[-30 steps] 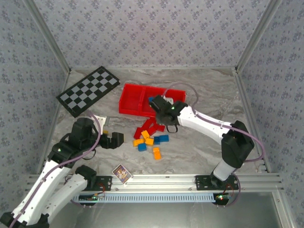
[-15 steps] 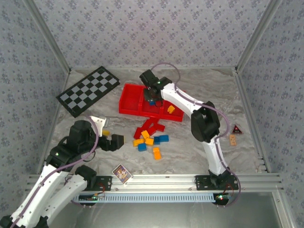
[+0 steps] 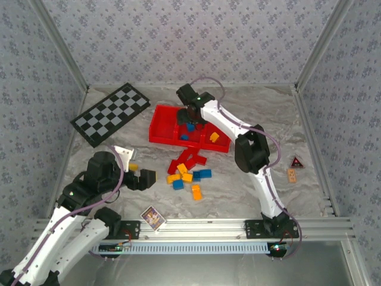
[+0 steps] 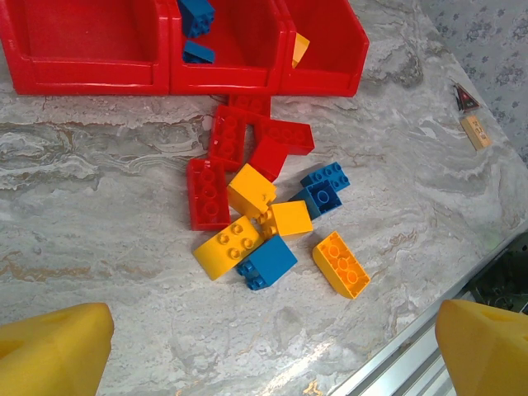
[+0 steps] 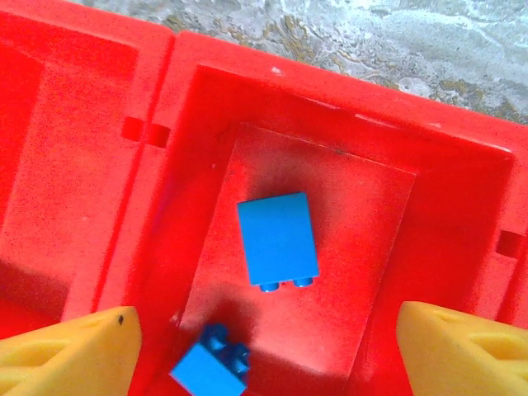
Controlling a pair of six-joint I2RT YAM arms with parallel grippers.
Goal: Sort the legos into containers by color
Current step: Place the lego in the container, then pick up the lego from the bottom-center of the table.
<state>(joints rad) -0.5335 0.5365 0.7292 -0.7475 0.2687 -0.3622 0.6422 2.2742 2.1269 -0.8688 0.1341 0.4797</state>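
The red tray (image 3: 162,132) of three containers lies at the table's back centre. My right gripper (image 3: 191,115) hovers over the middle compartment (image 5: 330,157), open (image 5: 264,342) and holding nothing. Under it lie two blue bricks: one flat (image 5: 278,239), one tilted (image 5: 210,367). A yellow brick (image 3: 214,137) sits in the right compartment. The loose legos (image 3: 187,171) are piled in front of the tray: red bricks (image 4: 227,140), yellow ones (image 4: 231,247), blue ones (image 4: 268,262) and an orange one (image 4: 340,264). My left gripper (image 3: 140,174) stands open (image 4: 268,355) left of the pile, apart from it.
A black-and-white checkered board (image 3: 110,113) lies at the back left. A printed card (image 3: 153,217) rests by the near rail. A small dark triangle (image 3: 296,161) and a tan piece (image 3: 292,174) lie at the right. Metal frame posts border the table.
My right arm swung from the tray's near edge to above the middle compartment and opened its jaws. The blue brick it carried now lies in that compartment. The left arm has not moved.
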